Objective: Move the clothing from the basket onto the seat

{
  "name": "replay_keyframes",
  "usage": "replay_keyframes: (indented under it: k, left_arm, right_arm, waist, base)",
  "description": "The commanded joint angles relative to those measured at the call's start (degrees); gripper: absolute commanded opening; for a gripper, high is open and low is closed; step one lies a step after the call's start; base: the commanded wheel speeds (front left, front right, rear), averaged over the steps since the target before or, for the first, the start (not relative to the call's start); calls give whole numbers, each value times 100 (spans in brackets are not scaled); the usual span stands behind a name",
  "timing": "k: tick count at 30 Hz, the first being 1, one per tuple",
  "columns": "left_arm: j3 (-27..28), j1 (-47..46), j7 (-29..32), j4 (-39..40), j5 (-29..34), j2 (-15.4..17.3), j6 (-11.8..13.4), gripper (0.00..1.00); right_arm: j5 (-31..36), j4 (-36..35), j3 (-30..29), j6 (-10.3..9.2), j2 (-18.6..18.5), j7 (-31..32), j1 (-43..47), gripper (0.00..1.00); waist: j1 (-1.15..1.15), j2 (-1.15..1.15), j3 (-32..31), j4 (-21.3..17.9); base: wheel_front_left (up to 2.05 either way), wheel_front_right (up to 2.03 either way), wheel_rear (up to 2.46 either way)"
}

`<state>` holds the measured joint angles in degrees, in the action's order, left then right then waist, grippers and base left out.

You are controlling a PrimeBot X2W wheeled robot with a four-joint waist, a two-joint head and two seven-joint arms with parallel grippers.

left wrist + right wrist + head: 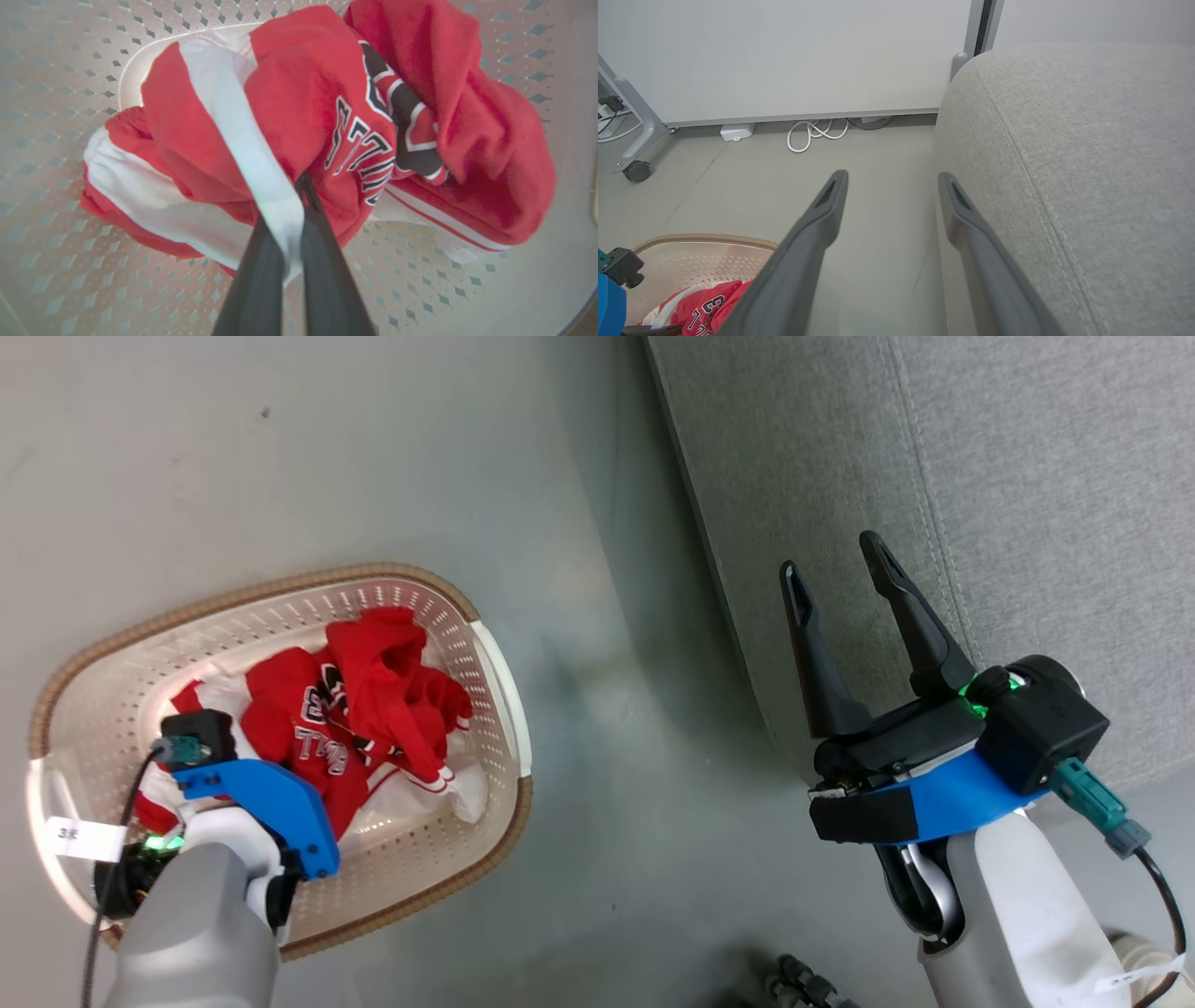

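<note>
So from where I'm standing, the left tool [299, 191] is plunged straight down into the basket [499, 691]. Its pale forearm [201, 915] comes up from the low left, and the wrist with its blue bracket is tipped over the pile. The two dark fingers are squeezed together on the clothing [373, 709], pinching a white strip of trim with red fabric bunched round the tips. The clothing is all in the basket: a crumpled red heap with white lining and black-and-white lettering showing, lying on the perforated bottom about the middle. The basket is down on the grey floor [280, 457], apart from the seat [1027, 476], with a strip of floor between the two. The right tool [829, 555] hangs by the seat's near edge, fingers spread wide and pointing away from the robot, holding nothing. I can't tell if it brushes the cushion. Round about there's a paper label [79, 840] on the left arm's cable by the wrist, a coiled white cable [815, 135] at the foot of the wall [784, 56], and a caster [637, 171] off to one side.
</note>
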<state>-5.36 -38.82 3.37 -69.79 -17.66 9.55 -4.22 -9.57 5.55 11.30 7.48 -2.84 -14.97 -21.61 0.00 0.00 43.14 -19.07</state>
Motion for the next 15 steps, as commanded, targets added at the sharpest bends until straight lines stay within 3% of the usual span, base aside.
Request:
replay_keyframes:
  k: [1,15]
  left_arm:
    - [-29,31,-27,-12,2,-33,-34,0]
    - [-463,613,-340,-160,-79,-539,-292,0]
  right_arm:
    - [1,21,15,3,-8,-32,-64,100]
    - [361,525,50,3,-13,-30,470,100]
  waist:
    - [0,0,-182,91]
    - [0,0,-2312,786]
  base:
    - [0,0,0]
    - [0,0,0]
